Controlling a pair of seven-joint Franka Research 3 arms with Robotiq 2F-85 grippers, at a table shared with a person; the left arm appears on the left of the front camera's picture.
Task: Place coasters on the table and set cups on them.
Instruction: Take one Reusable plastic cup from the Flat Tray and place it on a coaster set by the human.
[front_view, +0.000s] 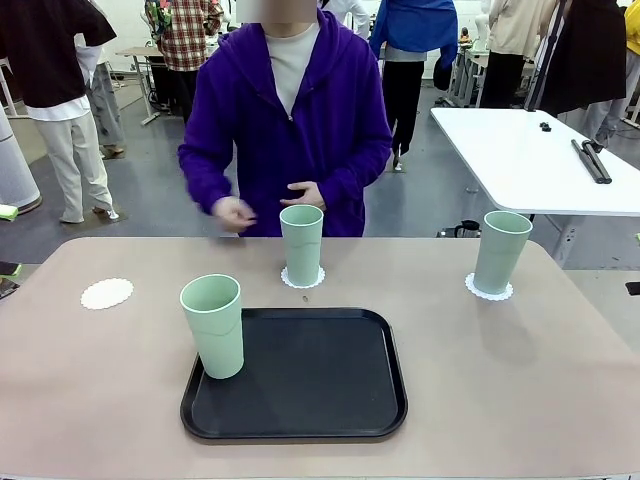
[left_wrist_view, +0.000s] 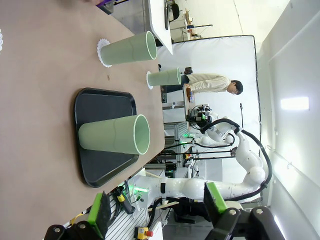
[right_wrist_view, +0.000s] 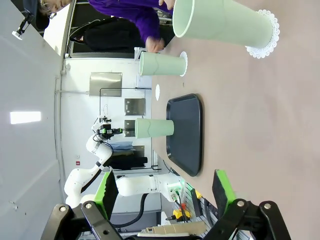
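Observation:
Three mint-green cups stand upright. One cup (front_view: 212, 325) is on the left edge of the black tray (front_view: 300, 375). The middle cup (front_view: 301, 243) rests on a coaster (front_view: 302, 278) in front of the person. The right cup (front_view: 501, 251) sits on another coaster (front_view: 489, 290). A third coaster (front_view: 107, 293) lies bare on the table (front_view: 500, 400) at the left. My left gripper (left_wrist_view: 157, 207) is open, well back from the tray cup (left_wrist_view: 115, 135). My right gripper (right_wrist_view: 165, 192) is open with nothing in it, and the right cup (right_wrist_view: 220, 22) stands ahead of it.
A person in a purple hoodie stands at the far side, one hand (front_view: 234, 213) just above the table edge beside the middle cup. A white table (front_view: 530, 160) stands behind at the right. Other people move farther back.

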